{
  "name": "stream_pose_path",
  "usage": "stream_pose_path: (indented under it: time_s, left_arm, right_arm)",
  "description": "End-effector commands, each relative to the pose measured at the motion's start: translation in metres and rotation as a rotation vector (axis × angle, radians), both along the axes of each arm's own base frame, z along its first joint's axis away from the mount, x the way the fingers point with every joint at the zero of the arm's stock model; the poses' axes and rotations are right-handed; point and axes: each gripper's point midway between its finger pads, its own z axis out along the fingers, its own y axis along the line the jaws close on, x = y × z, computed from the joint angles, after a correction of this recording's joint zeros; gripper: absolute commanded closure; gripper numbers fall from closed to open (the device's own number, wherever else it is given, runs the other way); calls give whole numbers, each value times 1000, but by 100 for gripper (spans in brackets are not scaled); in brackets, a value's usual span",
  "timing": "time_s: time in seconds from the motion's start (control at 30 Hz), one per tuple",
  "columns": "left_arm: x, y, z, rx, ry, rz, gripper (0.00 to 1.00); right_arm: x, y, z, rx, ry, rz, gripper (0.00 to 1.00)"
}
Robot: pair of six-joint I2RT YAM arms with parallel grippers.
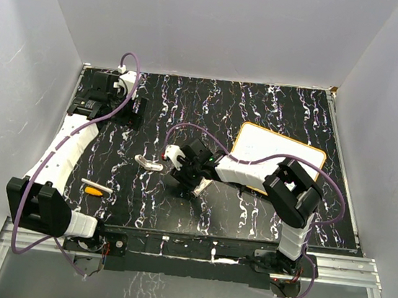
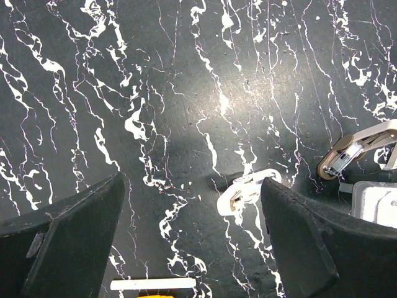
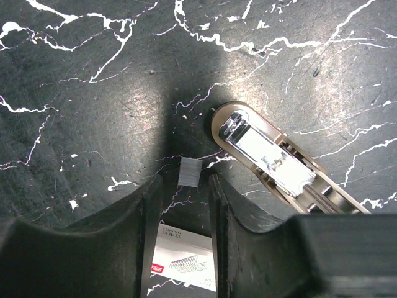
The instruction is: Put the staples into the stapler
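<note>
Staple box (image 3: 183,261) lies on worktop (image 3: 93,93) under right gripper (image 3: 186,180). Its fingers (image 3: 139,236) are narrowly parted, not pinching. Grey staple strip (image 3: 190,172) sits between the tips. Just beyond is the opened stapler (image 3: 273,158), tray exposed. Left gripper (image 2: 192,181) has fingers spread wide, with a second mini stapler (image 2: 248,189) ahead.

From where I stand, the stapler (image 1: 150,163) lies on the bench (image 1: 262,106) a little left of centre. The right gripper (image 3: 186,183) hangs just to its right. A short strip of staples (image 3: 190,172) sits at the gap between that gripper's fingertips, beside the stapler's nose, and a staples box (image 3: 183,261) lies under the gripper behind the strip. A flat board (image 1: 258,138) lies further right, beneath the right arm. A pen (image 1: 98,186) and a cap (image 1: 93,192) lie side by side near the front left. The left gripper (image 2: 192,183) is over the far left corner.
</note>
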Motion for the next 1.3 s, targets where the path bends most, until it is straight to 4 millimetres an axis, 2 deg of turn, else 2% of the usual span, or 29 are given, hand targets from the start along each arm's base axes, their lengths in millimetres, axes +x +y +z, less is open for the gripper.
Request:
stream_pose_path:
  time_s: [0.0,0.57,0.9,1.0,1.1,1.2,1.23,1.27]
  left_arm:
    - [-6,-2,15,-22,-42,-15,11]
    - [-6,-2,14,-19,-45,-30,10]
    - [-6,-3,16,-21,-52,-36,10]
    - [-6,-5,18,-29,-54,-43,9]
    - [-7,-8,19,-49,-54,-50,5]
    - [-6,-15,24,-83,-72,-74,3]
    - [-6,-19,28,-99,-82,-89,3]
    - [-5,-24,34,-124,-93,-110,3]
  right_arm:
    - [12,11,8,28,-31,-18,64]
    - [13,13,7,25,-35,-8,83]
    - [18,14,20,65,-39,15,89]
    - [22,16,37,124,-26,24,90]
    - [29,17,64,213,-8,33,91]
    - [34,17,97,330,27,58,91]
    - [36,17,119,380,12,67,91]
    - [38,14,132,415,13,71,91]
